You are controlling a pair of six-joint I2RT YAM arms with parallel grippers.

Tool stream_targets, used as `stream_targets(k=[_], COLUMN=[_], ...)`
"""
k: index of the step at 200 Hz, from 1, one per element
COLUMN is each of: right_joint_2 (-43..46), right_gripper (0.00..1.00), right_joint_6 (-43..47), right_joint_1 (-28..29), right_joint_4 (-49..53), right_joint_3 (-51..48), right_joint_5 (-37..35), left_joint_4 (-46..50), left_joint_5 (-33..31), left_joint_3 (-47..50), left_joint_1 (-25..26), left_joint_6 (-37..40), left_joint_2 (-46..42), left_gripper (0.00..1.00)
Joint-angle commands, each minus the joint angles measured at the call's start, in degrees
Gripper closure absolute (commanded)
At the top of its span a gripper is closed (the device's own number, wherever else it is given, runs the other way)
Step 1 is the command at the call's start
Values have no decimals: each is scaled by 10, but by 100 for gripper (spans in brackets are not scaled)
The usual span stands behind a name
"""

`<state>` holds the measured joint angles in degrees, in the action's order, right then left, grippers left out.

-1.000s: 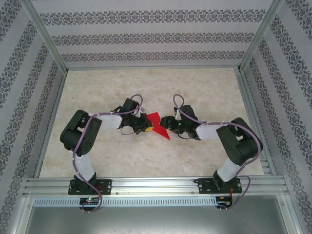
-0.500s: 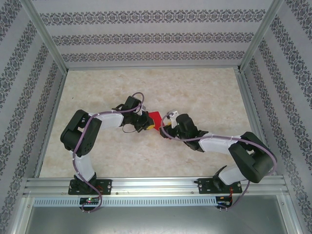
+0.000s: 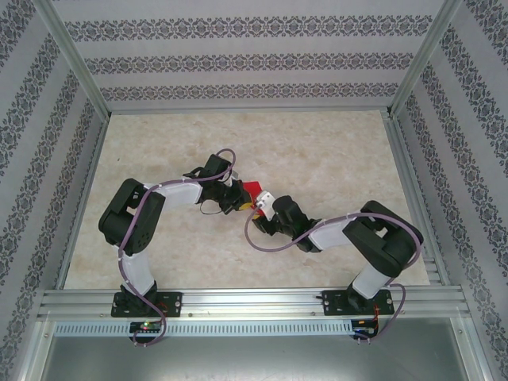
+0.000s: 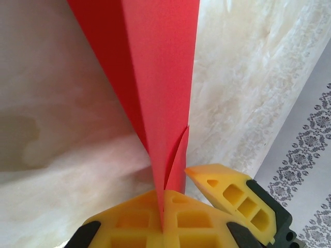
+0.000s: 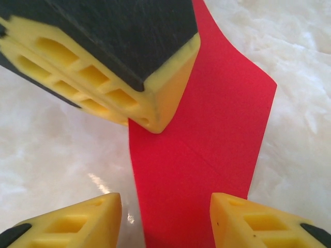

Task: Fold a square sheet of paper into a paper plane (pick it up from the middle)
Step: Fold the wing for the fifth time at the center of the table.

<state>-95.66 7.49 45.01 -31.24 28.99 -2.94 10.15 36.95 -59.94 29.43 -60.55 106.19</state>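
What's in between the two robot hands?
The red paper, in the top view; the left gripper pinches it, the open right gripper straddles it.

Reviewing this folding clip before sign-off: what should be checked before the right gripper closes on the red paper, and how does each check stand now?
1. Left gripper clamped on the red paper: ok.
2. Right gripper jaws open, with the paper strip running between its fingers: ok.
3. Paper centred between the right fingers: not ok, one finger overlaps the paper's edge while the other stands just clear of it.
4. Room between the two grippers: cannot tell, they look very close in the top view.
5. Paper lifted free of the table: cannot tell.
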Motion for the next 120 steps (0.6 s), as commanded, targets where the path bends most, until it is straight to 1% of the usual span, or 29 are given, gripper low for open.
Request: stream_targets(k=[1,42,44,74,109,120], right_joint_2=[-25,-40,-41,-48,-56,-57], right_gripper=[55,59,60,65,75,79], right_joint_6=[45,63,65,80,89,89], right_joint_1=[8,12,12,11,11,11], right_joint_4=[-63,-97,-97,-99,-97,-99], right_joint_3=[18,19,19,22,23,22], right_joint_5=[-27,-41,-41,-39,-30,-28], left_joint_4=[23,26,26,34,52,58], left_joint_5=[-11,-11,-11,-11,-13,-16], left_joint_3=[-13,-14,-14,-19,-30,-35], left_joint_1=[7,8,8,8,8,8], left_joint_6=[0,-2,-2,2,8,10], left_joint_2=[-16,-14,-14,-13,-17,-18], left_gripper=[94,95,95,95,94,92])
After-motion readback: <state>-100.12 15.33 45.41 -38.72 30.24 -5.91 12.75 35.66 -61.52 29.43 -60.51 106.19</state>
